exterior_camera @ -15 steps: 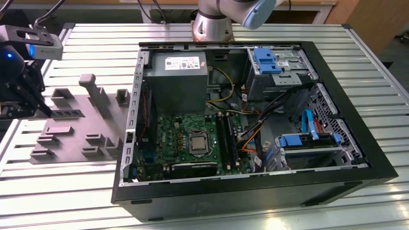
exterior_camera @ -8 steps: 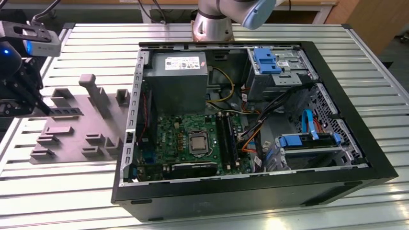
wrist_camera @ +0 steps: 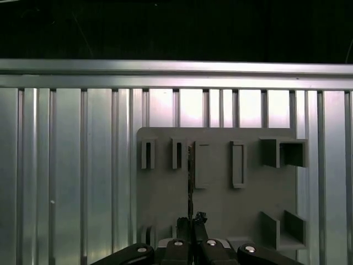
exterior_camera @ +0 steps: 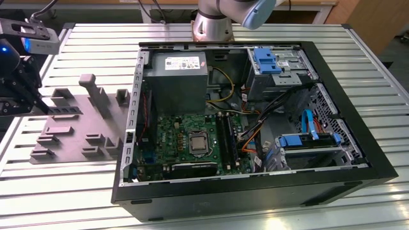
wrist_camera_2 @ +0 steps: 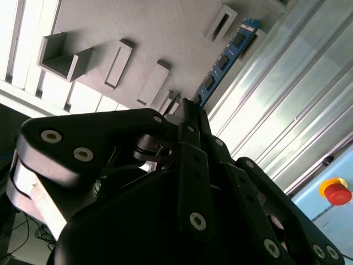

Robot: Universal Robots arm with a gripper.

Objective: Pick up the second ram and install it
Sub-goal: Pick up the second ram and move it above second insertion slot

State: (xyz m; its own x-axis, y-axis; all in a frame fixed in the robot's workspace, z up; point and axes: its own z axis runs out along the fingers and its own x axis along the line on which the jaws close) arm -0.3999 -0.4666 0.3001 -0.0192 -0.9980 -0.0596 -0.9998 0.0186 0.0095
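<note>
Gripper (wrist_camera_2: 190,105) links, black w/ silver bolts, sit closest to the lens in the second wrist view. The fingers taper to a point, and the second ram (wrist_camera_2: 225,61) runs on from the tips as a blue stick w/ dark chips. Jaws are pressed nearly together, pinching the stick's near end. Its far end reaches a slotted peg on the grey tray (wrist_camera_2: 127,22). A red button (wrist_camera_2: 336,193) sits off to the side, past the slatted table.

In the first wrist view the second ram (wrist_camera: 190,176) shows edge-on as a thin dark line, standing on its long edge over the tray (wrist_camera: 220,204). It lies btwn two upright pegs, w/ the gripper (wrist_camera: 191,223) tips closed on it from either side.

In the exterior view the gripper (exterior_camera: 41,106) is at the exterior view's left edge, low over the tray (exterior_camera: 70,139). The second ram (exterior_camera: 64,110) is a short dark strip just beside the fingertips. The tray lies on the aluminium table (exterior_camera: 76,48), just beside an open black PC case (exterior_camera: 255,191) on the exterior view's right. Inside the case are a green motherboard (exterior_camera: 172,139), a grey power supply (exterior_camera: 176,81) and blue drive caddies (exterior_camera: 265,60). The arm's base (exterior_camera: 214,24) stands behind the case.
</note>
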